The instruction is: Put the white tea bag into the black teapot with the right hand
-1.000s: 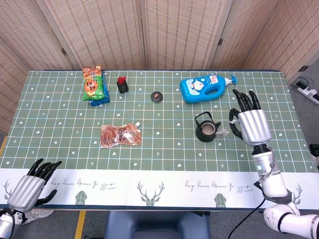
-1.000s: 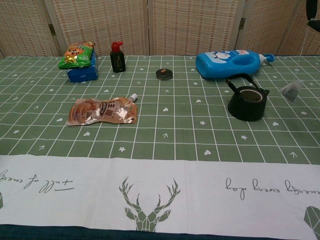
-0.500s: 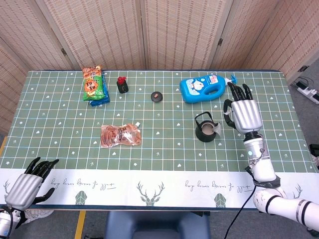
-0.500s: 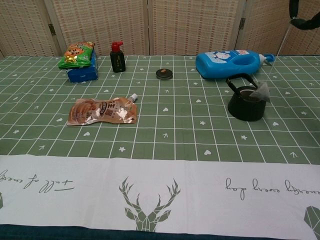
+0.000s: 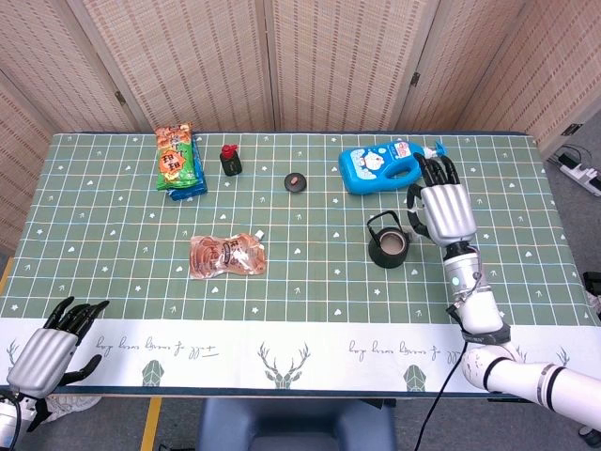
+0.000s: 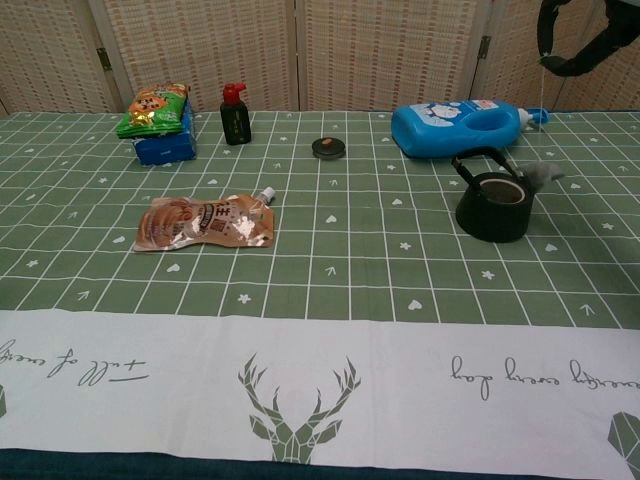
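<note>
Green checked cloth covers the table [image 5: 310,282], and the black teapot [image 6: 492,205] stands on it near the blue detergent bottle [image 6: 462,128]. The right hand [image 5: 441,209] hangs above the table just right of the teapot, back of the hand toward the head camera. Half a second ago it was a little further right and lower in the head view; now it sits closer to the pot and to the bottle. In the chest view only dark fingers [image 6: 572,52] show at the top right corner, curled, with a thin string running down from them. The white tea bag [image 6: 541,174] hangs on that string, in the air, just beside the teapot's right rim and not inside it. A moment earlier it hung right over the rim of the pot, and one second ago it was well to the right of it. The bag looks blurred, so I cannot tell if it touches the spout.

At the lower left corner of the head view, the left hand [image 5: 47,346] stays above the table's near edge, its fingers apart and holding nothing.

Further left lie a brown spout pouch [image 5: 225,255], a small black bottle with red cap [image 5: 230,161], a snack bag on a blue box [image 5: 178,158] and a small round tin [image 5: 296,181], all unchanged.
</note>
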Robot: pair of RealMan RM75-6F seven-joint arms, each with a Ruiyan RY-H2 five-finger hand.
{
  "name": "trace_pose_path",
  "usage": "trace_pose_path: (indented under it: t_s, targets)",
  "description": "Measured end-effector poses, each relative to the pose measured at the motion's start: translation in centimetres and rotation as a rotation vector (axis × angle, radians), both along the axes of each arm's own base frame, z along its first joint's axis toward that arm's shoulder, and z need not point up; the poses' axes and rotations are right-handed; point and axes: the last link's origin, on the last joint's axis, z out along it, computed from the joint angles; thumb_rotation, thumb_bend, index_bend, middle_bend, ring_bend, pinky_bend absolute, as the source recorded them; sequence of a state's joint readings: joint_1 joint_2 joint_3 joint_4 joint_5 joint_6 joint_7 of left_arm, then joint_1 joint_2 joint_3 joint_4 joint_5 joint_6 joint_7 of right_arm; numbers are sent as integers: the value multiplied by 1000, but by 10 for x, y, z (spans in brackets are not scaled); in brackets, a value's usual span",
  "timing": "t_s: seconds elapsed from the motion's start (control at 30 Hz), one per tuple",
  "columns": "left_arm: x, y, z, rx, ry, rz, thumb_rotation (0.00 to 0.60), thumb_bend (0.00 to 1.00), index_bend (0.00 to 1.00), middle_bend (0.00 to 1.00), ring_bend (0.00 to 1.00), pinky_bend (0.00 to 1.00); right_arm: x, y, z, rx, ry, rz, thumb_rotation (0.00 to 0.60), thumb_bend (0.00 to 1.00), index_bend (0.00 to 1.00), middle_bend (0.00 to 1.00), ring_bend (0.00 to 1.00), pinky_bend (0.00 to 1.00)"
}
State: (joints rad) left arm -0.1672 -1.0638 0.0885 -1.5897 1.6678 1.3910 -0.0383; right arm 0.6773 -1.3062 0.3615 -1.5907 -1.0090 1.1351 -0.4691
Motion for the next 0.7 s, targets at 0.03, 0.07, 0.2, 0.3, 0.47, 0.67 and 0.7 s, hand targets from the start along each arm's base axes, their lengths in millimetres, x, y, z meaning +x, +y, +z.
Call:
trace_pose_path:
  t_s: [0.03, 0.07, 0.2, 0.3, 0.47, 0.67, 0.7]
  targets:
    - [0, 0, 0, 0, 0, 0, 600, 319, 0, 139, 106, 15, 2, 0, 2, -3, -2, 3, 600, 429, 771, 83, 95, 0]
    - [0, 0, 0, 1, -1, 0, 600, 319, 0, 139, 106, 15, 4, 0, 3, -7, -4, 7, 600, 429, 771, 83, 95, 0]
    - [1, 0, 0, 1, -2, -1, 600, 319, 0, 139, 106, 15, 8, -1, 4, -7, 0, 7, 600, 429, 771, 83, 95, 0]
    - [1, -1, 1, 2, -2, -3, 600, 319, 0, 139, 106, 15, 8, -2, -1, 9, 1, 4, 600, 428, 771, 83, 95, 0]
    - [0, -1, 1, 4, -7, -1, 600, 319, 0, 139, 106, 15, 7, -6, -11, 27, 10, 2, 600, 429, 771, 83, 95, 0]
    - [1, -1, 2, 5, -8, -4, 600, 319, 0, 139, 106, 15, 1, -7, -21, 46, 18, -11, 600, 428, 771, 83, 94, 0]
    - [1, -2, 2, 5, -8, -5, 600, 319, 0, 139, 106, 15, 0, -6, -22, 49, 19, -12, 600, 429, 771, 83, 94, 0]
